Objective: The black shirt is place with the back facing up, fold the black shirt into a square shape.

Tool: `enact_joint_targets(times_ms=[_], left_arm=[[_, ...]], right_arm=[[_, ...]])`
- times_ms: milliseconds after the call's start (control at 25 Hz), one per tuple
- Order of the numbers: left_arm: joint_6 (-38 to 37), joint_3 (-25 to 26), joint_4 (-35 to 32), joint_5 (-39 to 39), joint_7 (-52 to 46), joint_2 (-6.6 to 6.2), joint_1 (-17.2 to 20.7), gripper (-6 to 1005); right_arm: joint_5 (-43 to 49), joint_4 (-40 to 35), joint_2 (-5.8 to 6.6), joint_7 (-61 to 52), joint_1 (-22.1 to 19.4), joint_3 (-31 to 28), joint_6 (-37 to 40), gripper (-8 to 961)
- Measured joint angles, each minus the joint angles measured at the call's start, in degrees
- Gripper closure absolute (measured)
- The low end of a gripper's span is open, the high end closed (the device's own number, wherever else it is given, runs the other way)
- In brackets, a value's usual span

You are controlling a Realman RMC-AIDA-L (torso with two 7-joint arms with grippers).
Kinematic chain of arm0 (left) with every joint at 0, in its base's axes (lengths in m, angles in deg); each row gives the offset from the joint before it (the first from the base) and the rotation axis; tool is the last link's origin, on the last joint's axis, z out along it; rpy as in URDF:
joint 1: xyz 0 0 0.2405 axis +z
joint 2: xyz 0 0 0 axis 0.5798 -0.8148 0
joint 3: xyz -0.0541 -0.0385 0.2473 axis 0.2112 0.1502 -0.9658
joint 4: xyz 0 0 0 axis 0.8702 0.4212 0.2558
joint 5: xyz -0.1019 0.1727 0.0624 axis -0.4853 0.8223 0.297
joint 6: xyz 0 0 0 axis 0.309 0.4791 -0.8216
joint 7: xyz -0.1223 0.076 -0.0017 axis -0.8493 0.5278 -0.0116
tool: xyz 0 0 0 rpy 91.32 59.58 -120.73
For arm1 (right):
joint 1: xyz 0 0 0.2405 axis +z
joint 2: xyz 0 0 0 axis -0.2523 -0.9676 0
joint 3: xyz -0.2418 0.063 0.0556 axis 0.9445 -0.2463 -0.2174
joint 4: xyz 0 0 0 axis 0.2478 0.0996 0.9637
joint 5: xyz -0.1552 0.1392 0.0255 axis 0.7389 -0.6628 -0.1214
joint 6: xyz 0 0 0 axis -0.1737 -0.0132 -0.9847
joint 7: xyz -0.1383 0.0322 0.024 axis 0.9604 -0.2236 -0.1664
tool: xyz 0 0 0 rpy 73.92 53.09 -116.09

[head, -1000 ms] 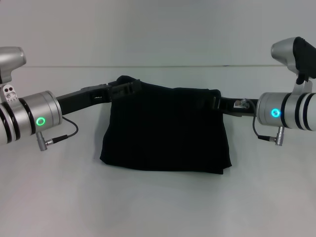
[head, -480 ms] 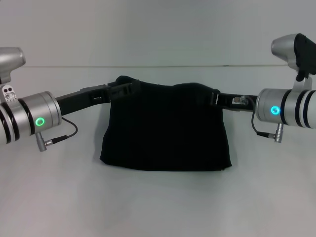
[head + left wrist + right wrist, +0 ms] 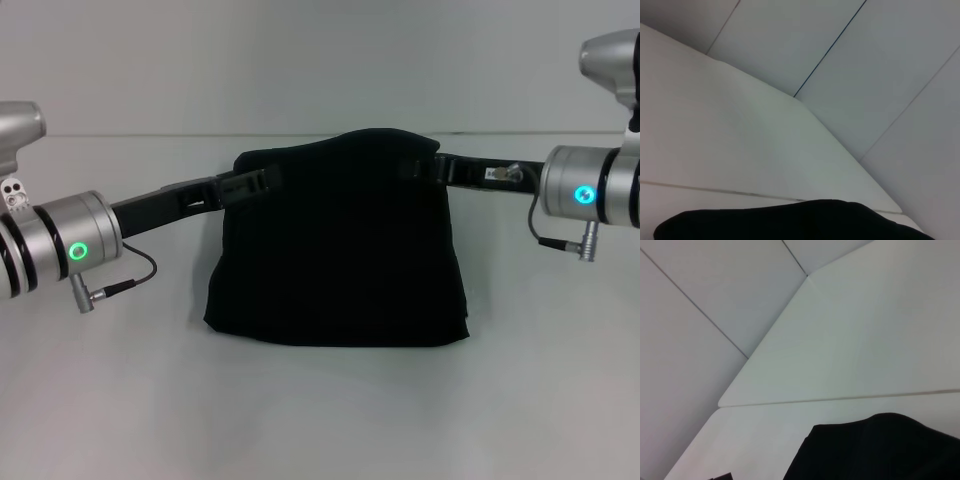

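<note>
The black shirt (image 3: pixel 335 255) is a folded dark bundle in the middle of the white table (image 3: pixel 320 420) in the head view. Its near edge rests on the table while its far edge is lifted and runs between both grippers. At the far left corner my left gripper (image 3: pixel 250 186) is open at the cloth. My right gripper (image 3: pixel 422 168) holds the far right corner, a little higher. The black fingers merge with the fabric. Each wrist view shows only a strip of the black shirt (image 3: pixel 805 220) (image 3: pixel 880 450) against the table and wall.
Bare white table surface (image 3: pixel 100 400) surrounds the shirt on all sides. The table's far edge (image 3: pixel 150 134) meets a plain white wall just behind the grippers. Both silver forearms reach in from the left and right sides.
The right arm has risen and drawn outward, lifting the shirt's far edge higher so it now stands up like a wall. The left arm has barely shifted.
</note>
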Motion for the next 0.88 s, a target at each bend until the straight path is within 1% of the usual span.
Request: enact_joint_targets(times_ms=[280,520,720,880], left_arm=[[-0.1,0.01,0.06,-0.02,-1.08,0.18,0.32,50],[-0.11,-0.02,0.21,-0.03,-1.26,0.22,0.31,50],[-0.1,-0.03,0.33,-0.03,-1.26,0.22,0.16,50],[0.2,-0.08,0.39,-0.03,-1.25,0.22,0.06,50]], right_arm=[[0.19,0.2,1.88,-0.58,-1.0,0.61,0.6,887],[0.3,0.39,2.34,-1.28,-1.24,2.01,0.38,860],[0.34,0.45,2.36,-2.03,-1.61,4.55,-1.87,837],[0.37,0.85,2.15,-2.28,-2.05,5.11,-4.5,819]])
